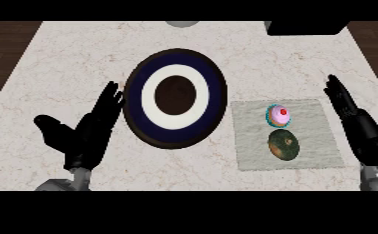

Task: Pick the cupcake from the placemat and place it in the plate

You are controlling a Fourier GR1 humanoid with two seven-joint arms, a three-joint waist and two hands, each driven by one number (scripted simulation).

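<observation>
Pale marble, veined in grey, covers the kitchen counter point(81, 53) where a humanoid robot's two black hands flank a plate and a placemat. At the far edge sit a black box-like object point(306, 27), toward the right, and a small grey round thing point(181, 23) near the middle, both cut off by the view and well apart from the work area.

The large round plate point(176, 57), dark-rimmed with a navy band, a white ring and a brown centre, lies at the middle of the counter. Its right rim is just beside the left edge of a grey, cloth-like placemat point(251, 153).

About midway across the placemat's width stands the cupcake point(279, 115), seen from above: pink frosting, a red spot on top and a teal wrapper showing at its edge. Directly on its near side, so close that a gap between them cannot be made out, lies a round green-brown item point(283, 144) of similar size.

The left hand point(88, 130) shows left of the plate, fingers straight and thumb spread wide, its fingertips just beside the plate's left rim. The right hand point(351, 115) shows at the view's right edge, just past the placemat's right border, fingers likewise straight and holding nothing. Neither hand touches the cupcake.
</observation>
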